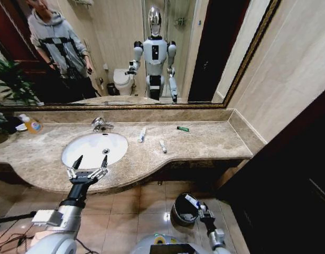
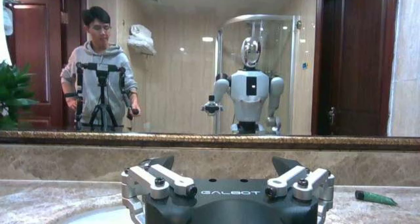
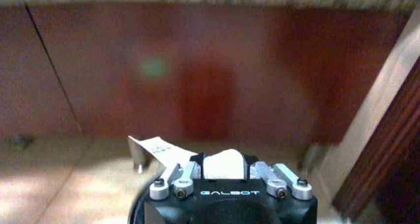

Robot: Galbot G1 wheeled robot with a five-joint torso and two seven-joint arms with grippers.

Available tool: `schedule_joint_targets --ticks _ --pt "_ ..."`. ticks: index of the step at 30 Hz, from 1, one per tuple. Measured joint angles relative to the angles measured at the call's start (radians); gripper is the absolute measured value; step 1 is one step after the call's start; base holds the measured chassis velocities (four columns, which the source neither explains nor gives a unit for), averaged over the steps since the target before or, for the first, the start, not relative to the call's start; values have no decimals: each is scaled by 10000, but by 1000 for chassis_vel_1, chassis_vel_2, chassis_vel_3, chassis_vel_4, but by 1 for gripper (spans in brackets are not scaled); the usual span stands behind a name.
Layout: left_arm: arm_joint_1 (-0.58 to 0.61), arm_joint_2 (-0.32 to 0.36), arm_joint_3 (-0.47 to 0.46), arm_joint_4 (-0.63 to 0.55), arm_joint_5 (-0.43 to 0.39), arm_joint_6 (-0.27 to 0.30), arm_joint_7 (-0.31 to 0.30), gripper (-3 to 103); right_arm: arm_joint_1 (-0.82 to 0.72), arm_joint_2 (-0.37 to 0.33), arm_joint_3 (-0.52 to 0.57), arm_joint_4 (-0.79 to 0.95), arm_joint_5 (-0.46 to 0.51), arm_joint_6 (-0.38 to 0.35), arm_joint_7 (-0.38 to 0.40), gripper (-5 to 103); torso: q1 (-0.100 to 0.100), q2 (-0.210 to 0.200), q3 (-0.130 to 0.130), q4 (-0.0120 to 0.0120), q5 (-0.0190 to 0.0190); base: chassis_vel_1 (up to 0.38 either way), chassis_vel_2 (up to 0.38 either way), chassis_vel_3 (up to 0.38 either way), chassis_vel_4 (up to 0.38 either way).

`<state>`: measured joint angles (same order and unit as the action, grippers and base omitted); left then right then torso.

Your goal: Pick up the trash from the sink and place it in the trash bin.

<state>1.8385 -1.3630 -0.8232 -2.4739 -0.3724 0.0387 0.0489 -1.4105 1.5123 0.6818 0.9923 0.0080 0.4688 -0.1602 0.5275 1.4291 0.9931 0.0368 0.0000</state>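
Currently, white-and-blue slim packet [image 1: 192, 200] seen clamped in right pincer [image 1: 203, 210], at rim of small round black trash bin [image 1: 179, 216] on tiled floor; white piece pinched between jaws in right wrist view [image 3: 222, 166]. Remaining trash noted on mottled brown marble counter [image 1: 215, 140]: two white tubes [image 1: 142, 134] [image 1: 163, 146], small green piece [image 1: 183, 128], all lying right of white oval sink [image 1: 83, 153]. Left pincer [image 1: 87, 170] held spread wide over sink's front rim, nearer arm to tubes; nearer tube's long axis judged roughly fore-aft.
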Motion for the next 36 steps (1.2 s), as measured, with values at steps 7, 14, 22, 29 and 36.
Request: schedule_joint_targets --ticks 7,14,22,29,36 --pt "0 1 -1 0 0 0 -1 100 1635 24 111 -2823 -799 454 350 33 0 0 0 3 1 0 0 0 0" --pt "0 1 -1 0 0 0 -1 100 2767 64 184 -4433 -1127 522 441 33 1 0 1 0 -2 0 0 0 0" --pt "0 1 -1 0 0 0 -1 100 3560 35 280 -5565 -1061 86 282 44 1 0 1 0 -2 0 0 0 0" --pt "0 1 -1 0 0 0 -1 100 3528 12 297 -5556 -1428 -68 253 65 1 0 0 0 -1 0 0 0 0" --pt "0 1 -1 -1 0 0 -1 100 3313 14 320 -5289 -1468 20 239 86 1 0 0 1 0 0 0 0 0"
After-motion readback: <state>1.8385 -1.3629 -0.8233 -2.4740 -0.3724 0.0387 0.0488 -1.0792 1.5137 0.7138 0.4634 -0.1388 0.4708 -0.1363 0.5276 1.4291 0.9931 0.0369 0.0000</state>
